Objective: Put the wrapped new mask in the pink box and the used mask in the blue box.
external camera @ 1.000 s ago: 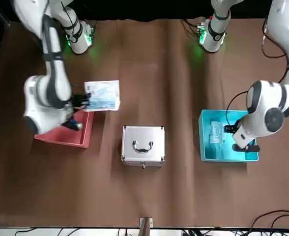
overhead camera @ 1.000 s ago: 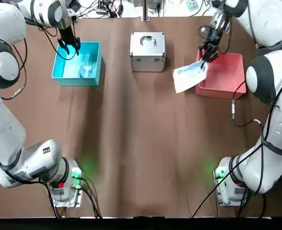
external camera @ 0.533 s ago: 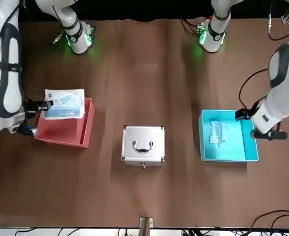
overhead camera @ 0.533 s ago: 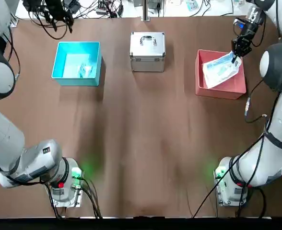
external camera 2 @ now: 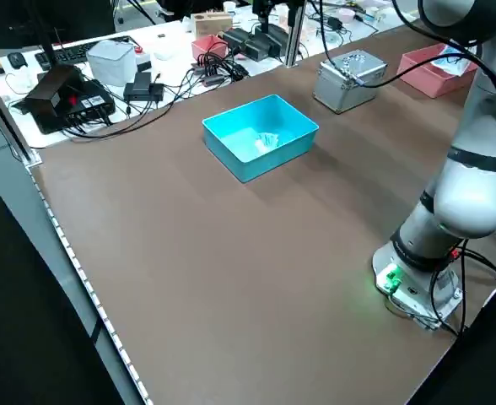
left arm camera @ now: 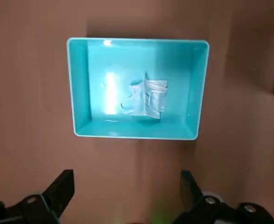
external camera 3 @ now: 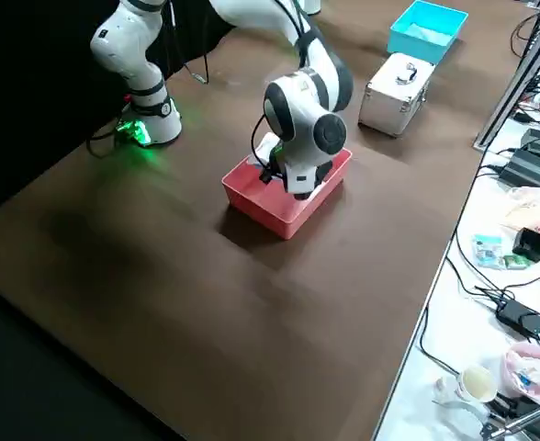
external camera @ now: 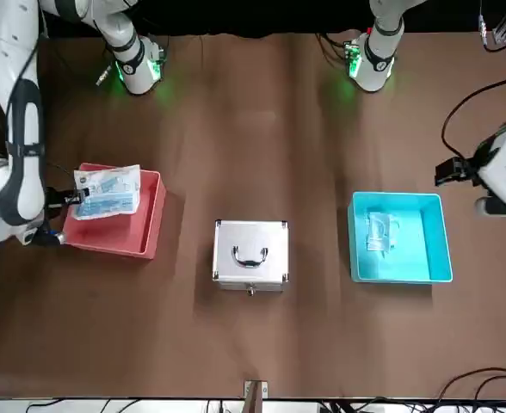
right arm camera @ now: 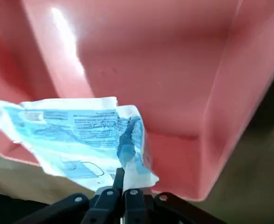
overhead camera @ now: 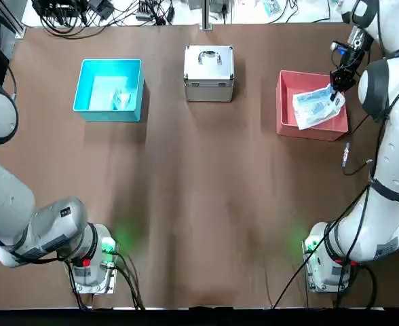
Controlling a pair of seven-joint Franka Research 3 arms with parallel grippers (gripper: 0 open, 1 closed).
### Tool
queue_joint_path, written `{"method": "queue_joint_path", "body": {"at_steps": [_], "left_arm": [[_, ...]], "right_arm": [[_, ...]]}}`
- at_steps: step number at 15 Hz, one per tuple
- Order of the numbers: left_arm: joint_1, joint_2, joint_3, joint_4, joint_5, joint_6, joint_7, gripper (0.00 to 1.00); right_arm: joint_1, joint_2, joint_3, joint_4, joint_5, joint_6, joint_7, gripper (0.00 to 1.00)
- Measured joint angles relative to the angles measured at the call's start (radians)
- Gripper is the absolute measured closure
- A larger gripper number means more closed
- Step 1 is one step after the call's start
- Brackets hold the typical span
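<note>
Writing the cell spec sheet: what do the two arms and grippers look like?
Both arms: glossy white rounded segments with dark grey bands at the joints, black cables looped alongside, green-lit bases. The left gripper and right gripper are matte black, each with two slim jaws and silver screw heads.

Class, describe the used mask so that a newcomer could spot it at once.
On the brown table, left of the silver case as the robot sees it, sits the blue box. Inside it lies the used mask, small, pale and crumpled. Unlike the flat, printed packet in the right gripper, it has no wrapper.
</note>
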Motion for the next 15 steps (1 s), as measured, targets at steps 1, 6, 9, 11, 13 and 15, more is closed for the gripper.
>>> {"method": "queue_joint_path", "body": {"at_steps": [1, 6, 9, 11, 13, 15], "left_arm": [[0.017, 0.000, 0.000, 0.012, -0.006, -0.003, 0.000, 0.00], [0.051, -0.010, 0.001, 0.041, -0.010, -0.014, 0.000, 0.00], [-0.025, -0.025, 0.074, 0.041, -0.020, -0.020, -0.003, 0.00], [-0.160, -0.035, 0.220, 0.041, -0.034, -0.021, -0.003, 0.00], [-0.249, -0.048, 0.320, 0.036, -0.064, -0.022, 0.002, 0.00], [-0.253, -0.071, 0.344, 0.013, -0.080, -0.006, 0.009, 0.00]], "right_arm": [[0.000, 0.016, 0.001, 0.000, 0.000, 0.008, -0.003, 0.98], [-0.002, 0.049, 0.004, 0.001, 0.041, 0.022, 0.002, 0.98], [-0.033, 0.052, 0.003, 0.003, 0.136, 0.032, 0.035, 0.98], [-0.044, 0.055, 0.003, 0.003, 0.149, 0.053, 0.051, 0.98], [-0.052, 0.066, 0.004, 0.003, 0.151, 0.072, 0.055, 0.97], [-0.055, 0.082, 0.004, 0.003, 0.153, 0.095, 0.055, 0.85]]}}
